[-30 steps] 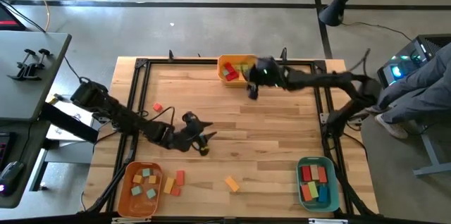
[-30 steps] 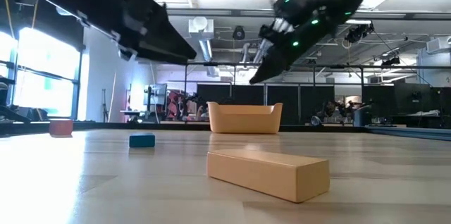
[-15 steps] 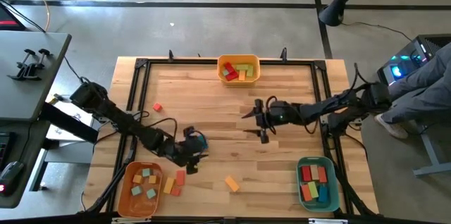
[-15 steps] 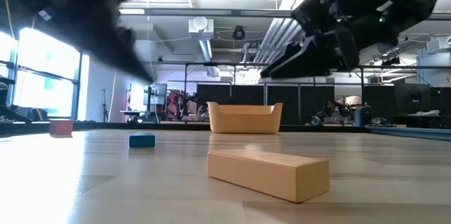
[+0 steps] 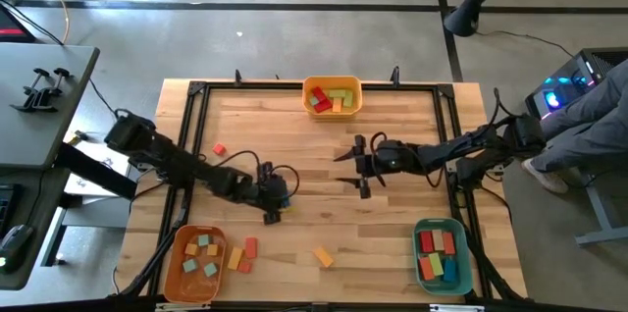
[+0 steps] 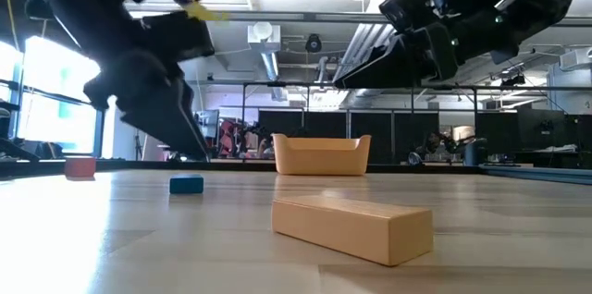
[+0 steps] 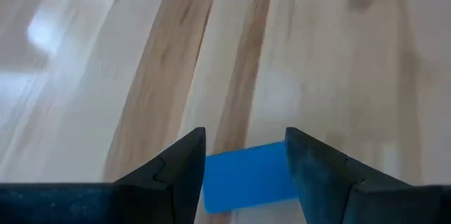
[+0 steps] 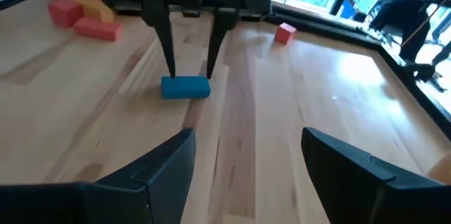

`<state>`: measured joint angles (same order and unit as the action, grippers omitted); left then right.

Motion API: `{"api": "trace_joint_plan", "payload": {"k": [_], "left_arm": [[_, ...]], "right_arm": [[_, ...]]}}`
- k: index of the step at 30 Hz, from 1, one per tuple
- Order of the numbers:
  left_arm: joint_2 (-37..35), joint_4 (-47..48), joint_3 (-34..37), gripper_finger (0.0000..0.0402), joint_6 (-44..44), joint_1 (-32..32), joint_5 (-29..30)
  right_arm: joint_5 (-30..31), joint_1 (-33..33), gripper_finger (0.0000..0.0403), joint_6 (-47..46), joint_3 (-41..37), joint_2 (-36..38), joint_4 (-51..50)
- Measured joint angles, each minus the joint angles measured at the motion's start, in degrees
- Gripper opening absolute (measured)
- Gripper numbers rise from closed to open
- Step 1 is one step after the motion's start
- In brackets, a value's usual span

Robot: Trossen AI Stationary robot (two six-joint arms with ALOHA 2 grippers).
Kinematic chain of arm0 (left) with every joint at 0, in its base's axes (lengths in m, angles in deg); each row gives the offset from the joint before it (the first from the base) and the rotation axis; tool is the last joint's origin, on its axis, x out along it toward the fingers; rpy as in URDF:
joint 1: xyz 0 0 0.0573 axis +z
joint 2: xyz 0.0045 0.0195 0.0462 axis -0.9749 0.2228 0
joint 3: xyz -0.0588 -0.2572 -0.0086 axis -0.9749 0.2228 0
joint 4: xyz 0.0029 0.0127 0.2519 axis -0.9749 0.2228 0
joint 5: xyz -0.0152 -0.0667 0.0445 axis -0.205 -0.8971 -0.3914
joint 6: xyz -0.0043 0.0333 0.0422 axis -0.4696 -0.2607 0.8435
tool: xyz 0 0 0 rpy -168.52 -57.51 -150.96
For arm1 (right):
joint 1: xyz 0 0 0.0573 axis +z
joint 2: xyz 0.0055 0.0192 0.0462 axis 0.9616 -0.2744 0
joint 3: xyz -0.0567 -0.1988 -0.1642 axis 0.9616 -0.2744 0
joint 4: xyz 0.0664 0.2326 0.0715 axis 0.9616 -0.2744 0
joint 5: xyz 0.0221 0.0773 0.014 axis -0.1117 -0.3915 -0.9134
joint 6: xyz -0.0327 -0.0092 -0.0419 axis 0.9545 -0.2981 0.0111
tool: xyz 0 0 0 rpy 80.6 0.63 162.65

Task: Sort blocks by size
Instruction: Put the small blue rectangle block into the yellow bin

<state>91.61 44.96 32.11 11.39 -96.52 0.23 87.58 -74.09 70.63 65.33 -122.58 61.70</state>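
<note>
Looking down from above: left tool hanging over the blue block near the middle of the bench, fingers parted and straddling it, not yet gripping; right tool hovering well apart toward the bench's right, gaping and empty. Also showing here: a small red cube, an orange bar, and bins at three edges, orange bin, yellow bin, teal bin, each already carrying blocks. Looking level across the bench: blue block lying flat on the wood, orange bar nearer the camera, yellow bin beyond. Looking past the left wrist: blue block sitting between the two dark fingers, no gap showing on either side. Looking past the right wrist: left tool standing over the blue block, tips down beside it. Judging the block light, rigid and smooth-faced, likely to slide if pinched off-centre; taking it squarely across the narrow width at mid-length seeming safest.
</note>
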Motion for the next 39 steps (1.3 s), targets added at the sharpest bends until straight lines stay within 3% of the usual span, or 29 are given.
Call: {"api": "trace_joint_plan", "payload": {"k": [5, 9, 13, 16, 20, 23, 28, 32, 39], "left_arm": [[4.4, -2.8, 0.0, 0.0181, -0.6, 3.0, 0.6], [7.8, -3.5, -1.0, 0.0181, -4.6, 5.2, 4.4], [7.3, -2.9, -3.5, 0.0181, -7.2, 6.8, 6.8], [5.2, -1.9, -5.8, 0.0181, -3.4, 6.8, 6.7], [1.8, 6.8, -8.5, 0.0181, 3.3, 5.1, 2.2], [0.3, 15.6, -9.1, 0.0181, 10.5, 3.4, -5.1], [1.5, 25.5, -9.0, 0.0181, 16.8, 2.1, -11.8], [3.3, 22.8, -8.1, 0.0184, 16.4, 5.2, -12.2], [3.8, 8.6, -4.4, 0.0199, 16.4, 9.2, -11.0]], "right_arm": [[0.0, -0.2, 0.0256, -0.5, 0.0, 0.0, -0.5], [0.0, -0.2, 0.0256, -0.5, 0.0, 0.0, -0.5], [0.0, -0.4, 0.0256, -0.5, 0.0, 0.0, -0.5], [0.0, -0.5, 0.0256, -0.5, 0.0, 0.0, -0.5], [0.0, -0.7, 0.0256, -0.5, 0.0, 0.0, -0.5], [0.0, -0.7, 0.0256, -0.5, 0.0, 0.0, -0.6], [0.0, -0.8, 0.0256, -0.5, 0.0, 0.0, 0.0], [0.0, -0.7, 0.0256, -0.5, 0.0, 0.0, 0.0], [0.0, -0.7, 0.0256, -0.5, 0.0, 0.0, 0.0]]}}
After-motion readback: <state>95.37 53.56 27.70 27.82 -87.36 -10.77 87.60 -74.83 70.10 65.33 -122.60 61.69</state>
